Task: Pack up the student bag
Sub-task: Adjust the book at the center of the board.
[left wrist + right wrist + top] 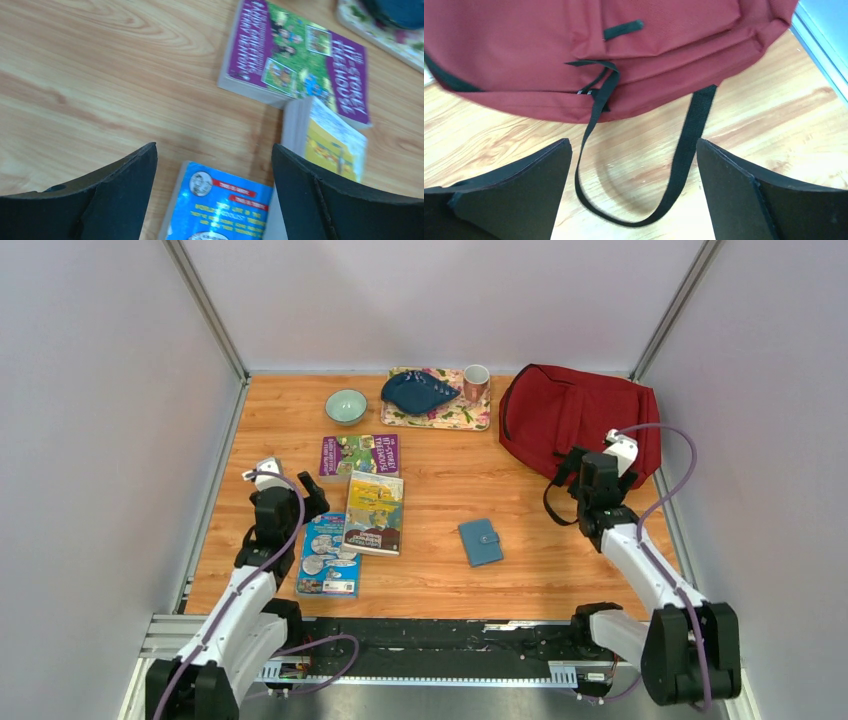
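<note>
The dark red student bag (570, 415) lies flat at the back right of the table; its near edge and a black strap loop (674, 165) show in the right wrist view (574, 50). My right gripper (597, 478) is open and empty, hovering at the bag's near edge with the strap loop lying between its fingers (634, 165). My left gripper (290, 502) is open and empty over the top end of a blue book (328, 555), which shows between its fingers (220, 205). A yellow book (374, 512) and a purple book (360, 455) lie beside it.
A small blue wallet (481, 542) lies mid-table. A floral tray (470, 418) at the back holds a dark blue cap (418, 392) and a cup (476, 382). A green bowl (346, 406) stands left of the tray. Grey walls enclose the table.
</note>
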Tool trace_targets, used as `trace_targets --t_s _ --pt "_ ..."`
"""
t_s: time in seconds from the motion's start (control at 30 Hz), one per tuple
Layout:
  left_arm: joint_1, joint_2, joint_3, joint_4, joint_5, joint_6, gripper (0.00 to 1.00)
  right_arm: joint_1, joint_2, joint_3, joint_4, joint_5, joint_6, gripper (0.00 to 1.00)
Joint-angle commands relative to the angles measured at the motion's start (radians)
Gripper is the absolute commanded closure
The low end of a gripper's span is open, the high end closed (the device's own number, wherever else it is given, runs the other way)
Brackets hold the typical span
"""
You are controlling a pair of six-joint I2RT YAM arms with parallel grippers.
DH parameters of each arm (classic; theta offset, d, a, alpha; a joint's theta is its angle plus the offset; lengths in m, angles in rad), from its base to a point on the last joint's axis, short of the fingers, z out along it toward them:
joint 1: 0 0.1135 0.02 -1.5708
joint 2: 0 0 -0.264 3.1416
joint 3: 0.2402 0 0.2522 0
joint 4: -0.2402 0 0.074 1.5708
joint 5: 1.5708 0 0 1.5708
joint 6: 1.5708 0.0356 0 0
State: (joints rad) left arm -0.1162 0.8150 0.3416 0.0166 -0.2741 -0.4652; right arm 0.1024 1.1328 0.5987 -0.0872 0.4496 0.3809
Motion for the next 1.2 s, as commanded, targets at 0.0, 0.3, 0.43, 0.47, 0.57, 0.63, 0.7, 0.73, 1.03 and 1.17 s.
trace_targets --t_s 0.0,0.3,0.43,0.47,0.57,0.63,0.7,0.73,1.03,1.17 --pt "0.000 -0.071 -0.017 0.063 0.257 -0.070 0.09 -0.003 -0.151 -0.033 0.078 -0.167 -0.082 0.01" --pt "-0.242 0.036 0.152 -0.053 0.163 0.025 0.12 -0.001 -0.271 0.010 0.011 -0.348 -0.122 0.01" --pt "-0.479 0.160 0.247 -0.095 -0.039 0.080 0.12 -0.003 -0.297 0.021 -0.014 -0.333 -0.106 0.01" --pt "-0.523 0.182 0.276 -0.099 -0.046 0.077 0.12 -0.003 -0.304 0.026 -0.020 -0.328 -0.105 0.01" --pt "-0.607 0.266 0.324 -0.095 -0.078 0.066 0.12 -0.001 -0.338 0.033 -0.048 -0.304 -0.079 0.01" --pt "-0.661 0.346 0.352 -0.078 -0.100 0.074 0.12 -0.003 -0.360 0.046 -0.072 -0.298 -0.070 0.01" --pt "-0.726 0.415 0.422 -0.089 -0.113 0.085 0.12 -0.001 -0.373 0.055 -0.092 -0.290 -0.062 0.01" --pt "-0.737 0.482 0.447 -0.095 -0.105 0.083 0.12 -0.001 -0.377 0.058 -0.100 -0.279 -0.060 0.01" --pt "-0.780 0.726 0.566 -0.121 -0.028 0.017 0.12 -0.004 -0.373 0.090 -0.151 -0.242 -0.030 0.02" --pt "-0.781 0.794 0.615 -0.191 -0.060 0.008 0.13 -0.006 -0.367 0.098 -0.160 -0.223 -0.017 0.02"
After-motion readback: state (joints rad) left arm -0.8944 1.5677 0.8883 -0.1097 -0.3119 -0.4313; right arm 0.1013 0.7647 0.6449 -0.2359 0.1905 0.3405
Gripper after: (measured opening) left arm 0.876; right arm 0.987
